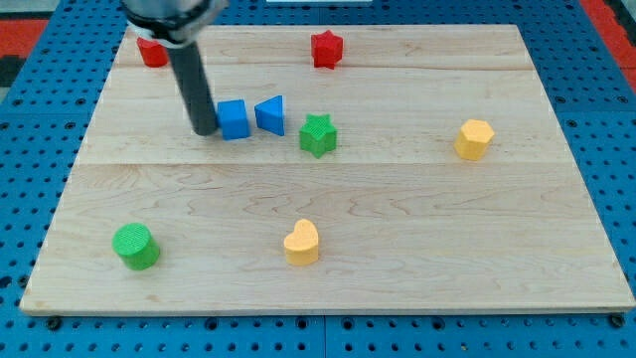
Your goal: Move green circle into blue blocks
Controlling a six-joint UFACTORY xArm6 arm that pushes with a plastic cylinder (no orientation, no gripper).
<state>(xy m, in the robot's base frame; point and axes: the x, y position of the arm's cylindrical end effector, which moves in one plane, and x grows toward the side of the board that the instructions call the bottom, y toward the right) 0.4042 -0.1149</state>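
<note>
Green circle [134,246] sits near the view's bottom left of the wooden board [417,229], well apart from the tip [204,130]. The arm's rod has no jaws. Tip stands just left of the blue cube [234,119], apparently touching it; blue triangle [270,113] just right of that. Green star [318,134] beside the triangle. Yellow heart [301,242] bottom centre; yellow hexagon [474,138] right. Red star [326,48] and a red block [151,51] at top.

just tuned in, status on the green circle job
My tip at blue cube's left side. Green circle untouched, bottom left. Blue triangle beside cube. Path between looks clear.
</note>
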